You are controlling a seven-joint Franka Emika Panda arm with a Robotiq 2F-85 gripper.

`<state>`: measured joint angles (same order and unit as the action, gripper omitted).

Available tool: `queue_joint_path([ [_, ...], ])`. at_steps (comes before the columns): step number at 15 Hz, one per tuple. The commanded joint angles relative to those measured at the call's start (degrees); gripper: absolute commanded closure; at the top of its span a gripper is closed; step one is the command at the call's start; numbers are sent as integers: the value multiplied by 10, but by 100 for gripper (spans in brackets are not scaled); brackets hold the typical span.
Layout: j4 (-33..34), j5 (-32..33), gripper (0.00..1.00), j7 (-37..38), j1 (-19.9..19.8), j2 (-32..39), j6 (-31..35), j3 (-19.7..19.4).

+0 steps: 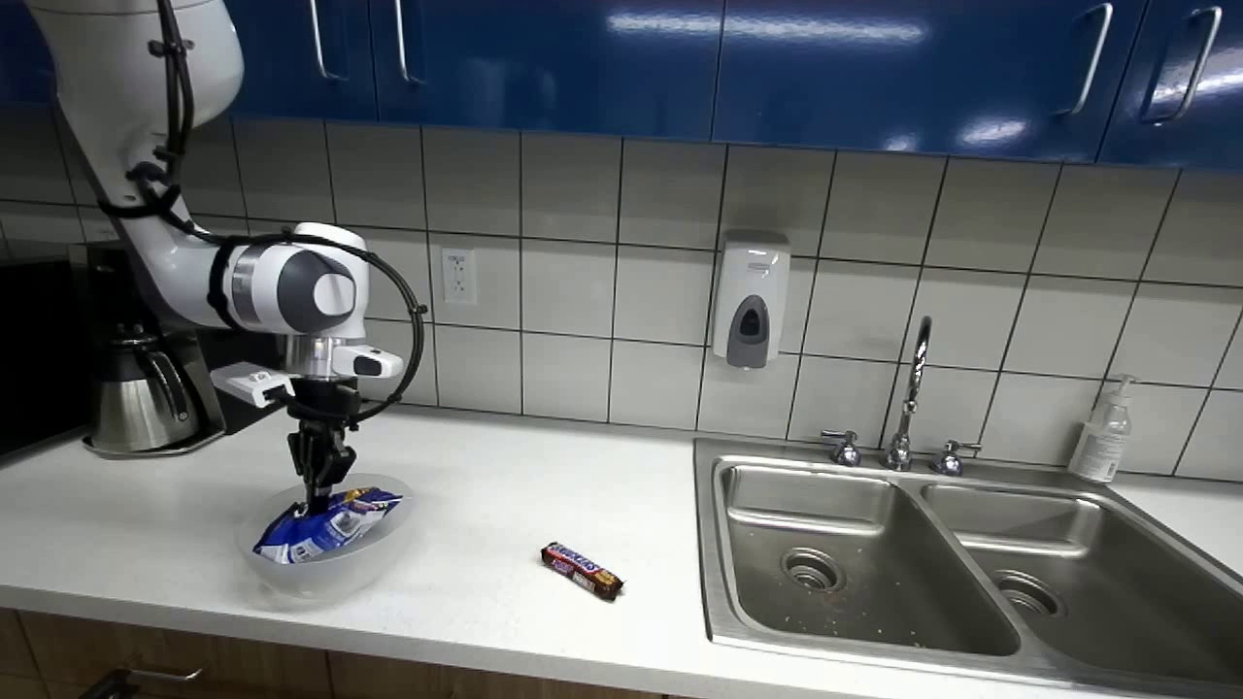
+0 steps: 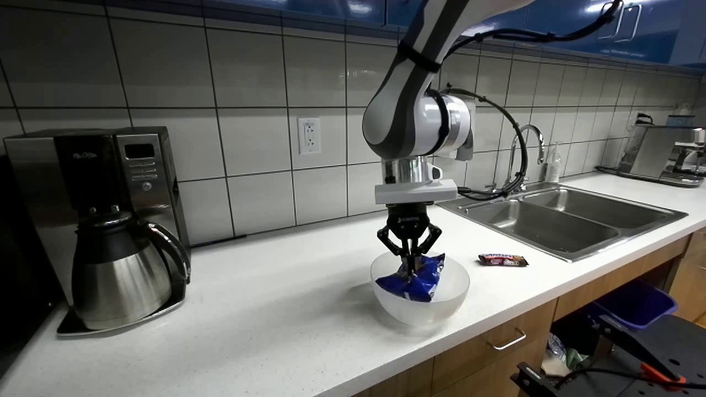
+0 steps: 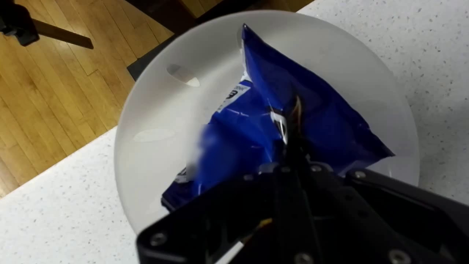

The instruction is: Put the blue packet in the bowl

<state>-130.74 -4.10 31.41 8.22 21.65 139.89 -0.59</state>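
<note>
The blue packet [image 1: 340, 529] sits inside the mouth of the clear bowl [image 1: 325, 584], its edges reaching about rim height. In an exterior view, the packet [image 2: 429, 282] slants within the frosted-looking bowl [image 2: 405, 314]. My gripper [image 1: 317, 500] points straight down into the bowl; its fingers [image 2: 409, 267] are close together with the packet bunched between them. In the wrist view, the packet [image 3: 322, 106] is creased around the dark fingertips [image 3: 291, 150], inside the round bowl wall [image 3: 157, 106]. The exact fingertip contact is dark and partly hidden.
A dark brown bar wrapper [image 1: 581, 571] lies on the white counter [image 1: 486, 485], also visible in an exterior view [image 2: 503, 259]. A steel double sink [image 1: 712, 553] lies beyond it. A coffee maker [image 2: 121, 275] stands on the counter. The bowl is near the counter's front edge.
</note>
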Motion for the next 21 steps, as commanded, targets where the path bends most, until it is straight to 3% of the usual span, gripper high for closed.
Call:
queue_joint_path([
  [1,-2,-5,72,0,8,9,18,0],
  [5,4,-2,43,-27,2,-20,-46,1],
  [11,-11,13,1,-102,-17,-128,-168,1],
  [21,-140,4,0,-108,-27,-316,-191,17],
])
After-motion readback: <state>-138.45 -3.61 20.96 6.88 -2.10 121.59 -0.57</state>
